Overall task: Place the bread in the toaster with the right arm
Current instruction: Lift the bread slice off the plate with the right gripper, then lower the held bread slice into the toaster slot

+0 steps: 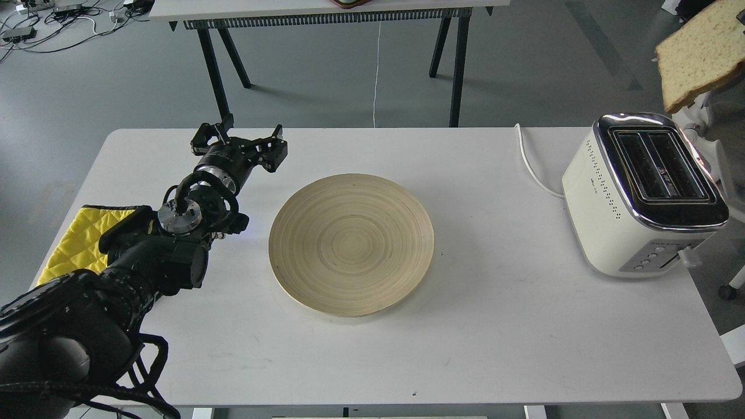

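The bread (701,55), a pale tan slice with a brown crust, hangs tilted in the air at the top right, above and behind the toaster (640,198). The toaster is cream-white with a chrome top and stands at the table's right end, both black slots empty. Whatever holds the bread lies past the right edge. Only a dark sliver shows there, so the right arm's gripper is out of view. My left gripper (240,141) is open and empty, hovering low over the table's left part, left of the plate.
A round bamboo plate (351,250) lies empty at the table's middle. A yellow quilted cloth (78,241) lies at the left edge under my left arm. The toaster's white cord (532,166) runs off the back edge. Another table's black legs (460,64) stand behind.
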